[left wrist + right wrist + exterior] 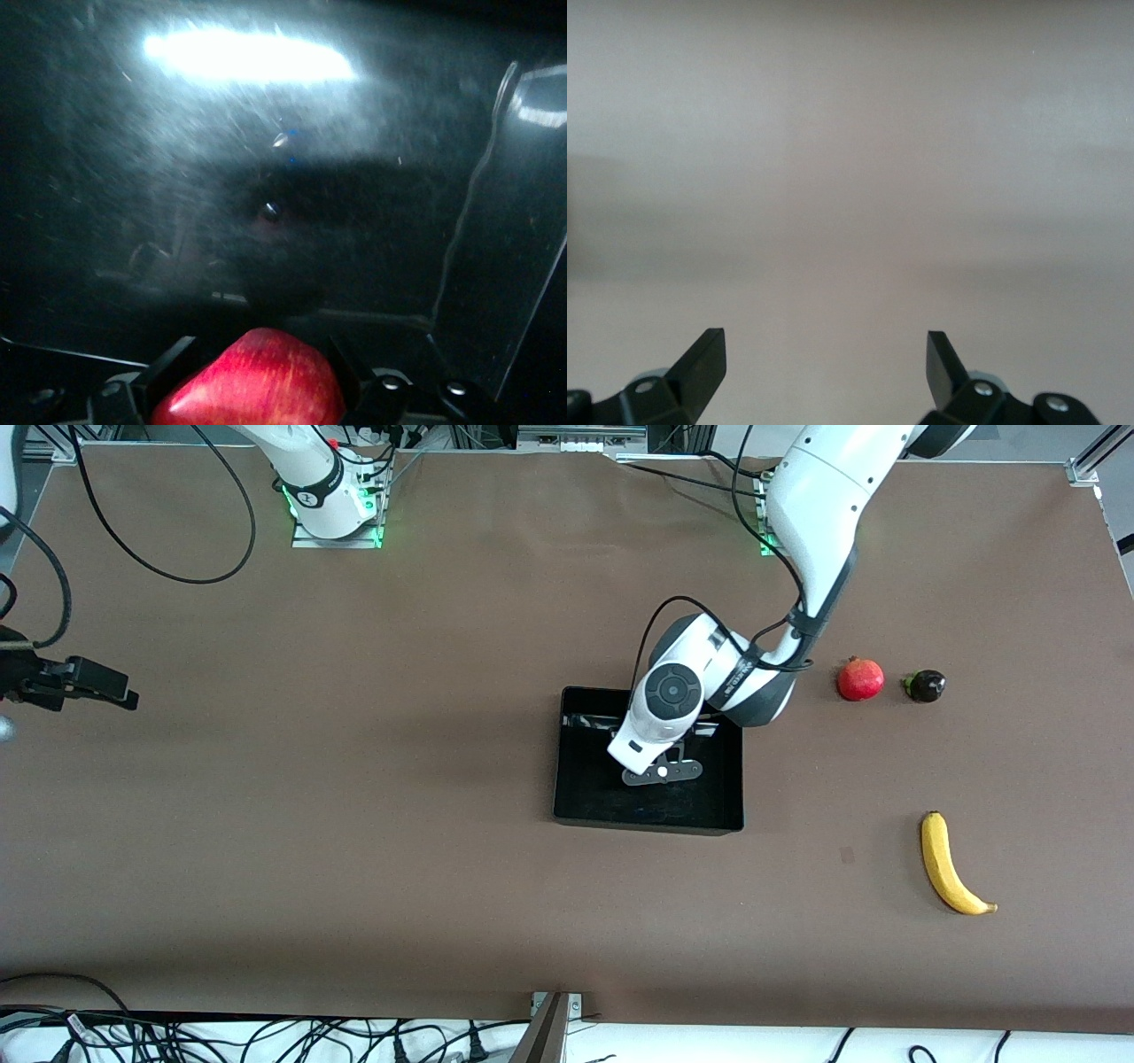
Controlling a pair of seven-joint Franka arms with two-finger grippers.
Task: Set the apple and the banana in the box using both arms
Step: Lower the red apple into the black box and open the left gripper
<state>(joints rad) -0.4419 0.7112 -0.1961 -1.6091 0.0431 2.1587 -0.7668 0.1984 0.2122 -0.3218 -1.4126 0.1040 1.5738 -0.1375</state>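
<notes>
My left gripper (663,772) is down inside the black box (585,815) in the middle of the table. In the left wrist view the left gripper (257,354) is shut on the red, yellow-streaked apple (252,381), just above the box's glossy floor (266,177). The arm hides the apple in the front view. The banana (952,864) lies on the table toward the left arm's end, nearer the front camera than the box. My right gripper (124,695) waits at the right arm's end of the table; in the right wrist view the right gripper (824,341) is open and empty over bare tabletop.
A red pomegranate (860,679) and a small dark fruit (926,685) sit side by side toward the left arm's end, farther from the front camera than the banana. Cables loop near the right arm's base (332,505).
</notes>
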